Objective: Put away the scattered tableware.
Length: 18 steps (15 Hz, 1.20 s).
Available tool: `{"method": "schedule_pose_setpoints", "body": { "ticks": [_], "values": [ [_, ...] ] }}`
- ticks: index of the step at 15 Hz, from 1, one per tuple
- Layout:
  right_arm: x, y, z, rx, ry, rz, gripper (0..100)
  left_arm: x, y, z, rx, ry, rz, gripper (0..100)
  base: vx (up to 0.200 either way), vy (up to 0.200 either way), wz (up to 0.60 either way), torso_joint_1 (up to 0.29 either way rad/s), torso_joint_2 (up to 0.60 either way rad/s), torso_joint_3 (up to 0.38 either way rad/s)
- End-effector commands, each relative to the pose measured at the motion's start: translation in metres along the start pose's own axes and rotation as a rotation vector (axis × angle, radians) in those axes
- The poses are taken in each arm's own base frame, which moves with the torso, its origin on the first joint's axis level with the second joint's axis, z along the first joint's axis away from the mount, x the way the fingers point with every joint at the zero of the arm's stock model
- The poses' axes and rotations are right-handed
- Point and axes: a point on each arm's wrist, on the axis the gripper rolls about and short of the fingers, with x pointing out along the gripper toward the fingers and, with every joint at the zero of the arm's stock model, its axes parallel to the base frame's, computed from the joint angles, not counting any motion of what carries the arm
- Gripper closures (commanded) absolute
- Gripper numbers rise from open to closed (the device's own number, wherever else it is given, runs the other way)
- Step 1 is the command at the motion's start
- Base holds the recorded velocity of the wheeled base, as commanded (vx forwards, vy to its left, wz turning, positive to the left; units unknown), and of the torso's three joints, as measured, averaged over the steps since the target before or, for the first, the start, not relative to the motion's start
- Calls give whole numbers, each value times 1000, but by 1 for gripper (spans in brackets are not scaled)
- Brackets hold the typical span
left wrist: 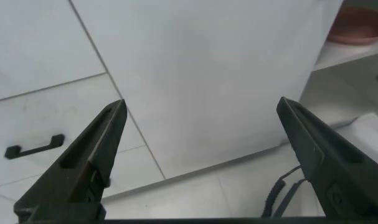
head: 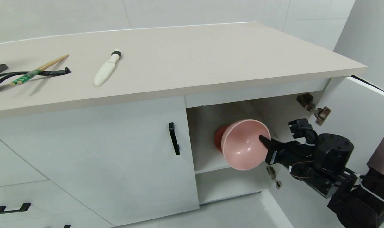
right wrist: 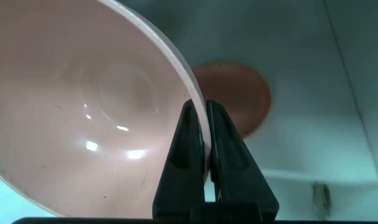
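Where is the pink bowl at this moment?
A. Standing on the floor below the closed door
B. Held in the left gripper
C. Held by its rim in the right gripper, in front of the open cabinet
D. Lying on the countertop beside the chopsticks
C: the fingers of the right gripper pinch the rim of the pink bowl at the mouth of the open cabinet, with a red bowl on the shelf behind it.

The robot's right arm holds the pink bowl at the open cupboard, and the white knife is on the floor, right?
No, the white knife lies on the countertop, not the floor; the head view shows it. The right end effector does hold the pink bowl at the open cupboard.
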Motion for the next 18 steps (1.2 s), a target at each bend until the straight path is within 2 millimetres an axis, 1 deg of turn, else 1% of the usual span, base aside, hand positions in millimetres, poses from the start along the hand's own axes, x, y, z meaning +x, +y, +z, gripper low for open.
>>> {"method": "schedule_pose_setpoints", "body": {
  "ticks": [1,3,4,7,9,11,13,15,18],
  "values": [
    [20,-10,0,0,14,-31,100,-2,0,-2,-17,0,21,0,0,0,0,0,0,0],
    [33,-18,7,1,26,-55,100,-2,0,-3,-36,3,22,0,0,0,0,0,0,0],
    [38,-18,6,2,43,-56,100,-2,0,-3,-36,5,25,0,0,0,0,0,0,0],
    [39,-17,0,4,92,-13,100,-2,1,-2,-30,0,53,0,0,0,0,0,0,0],
    [42,-19,-2,4,107,-18,100,-2,1,-3,-23,7,48,0,0,0,0,0,0,0],
    [58,-20,-7,5,128,-19,100,-2,1,-3,-23,7,48,0,0,0,0,0,0,0],
    [75,-22,-13,6,145,-23,100,-2,1,-3,-59,8,51,0,0,0,0,0,0,0],
    [82,-27,-19,8,169,-36,100,-2,1,-3,-109,7,62,0,0,0,0,0,0,0],
    [86,-33,-22,-3,171,-49,100,-2,1,-3,-68,10,62,0,0,0,0,0,0,0]
  ]
}}
